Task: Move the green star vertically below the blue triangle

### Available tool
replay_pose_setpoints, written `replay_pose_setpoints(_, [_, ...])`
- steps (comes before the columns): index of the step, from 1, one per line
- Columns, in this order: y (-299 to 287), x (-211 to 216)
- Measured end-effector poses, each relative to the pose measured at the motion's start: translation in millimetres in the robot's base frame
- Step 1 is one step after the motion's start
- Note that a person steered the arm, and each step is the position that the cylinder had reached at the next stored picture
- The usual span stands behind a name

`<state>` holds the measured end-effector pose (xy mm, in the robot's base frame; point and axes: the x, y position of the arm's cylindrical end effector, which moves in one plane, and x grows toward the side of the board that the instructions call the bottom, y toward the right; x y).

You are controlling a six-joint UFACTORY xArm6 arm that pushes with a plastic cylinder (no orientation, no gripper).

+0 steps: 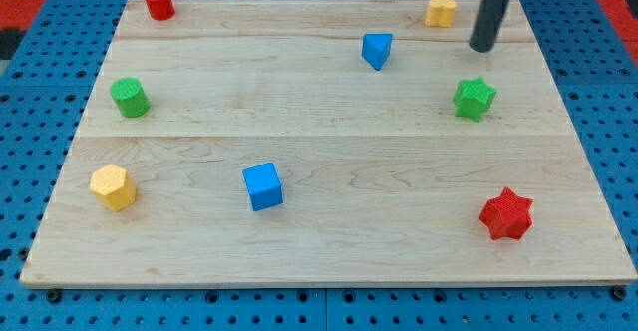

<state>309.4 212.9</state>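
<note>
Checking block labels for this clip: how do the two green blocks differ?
The green star has points, while the green cylinder is round. The green star sits at the view's right, just below my tip; the green cylinder sits at the view's left, far from it. Both share the same green and similar size.

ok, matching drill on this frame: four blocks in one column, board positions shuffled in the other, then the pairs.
Blocks:
1. green star
2. blue triangle
3. red star
4. blue cube

Places:
A. view's bottom right
B. lower middle, left of centre
C. right side, just below my tip
D. upper middle, to the view's left of my tip

Pairs: 1-C, 2-D, 3-A, 4-B
</note>
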Motion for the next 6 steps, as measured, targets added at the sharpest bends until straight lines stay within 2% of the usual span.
replay_pose_setpoints(1, [-4.6,39.9])
replay_pose_setpoints(2, [18.6,53.8])
replay_pose_setpoints(3, [-47.5,73.9])
replay_pose_setpoints(4, [-76.1,99.2])
replay_pose_setpoints(6, [-71.6,132.5])
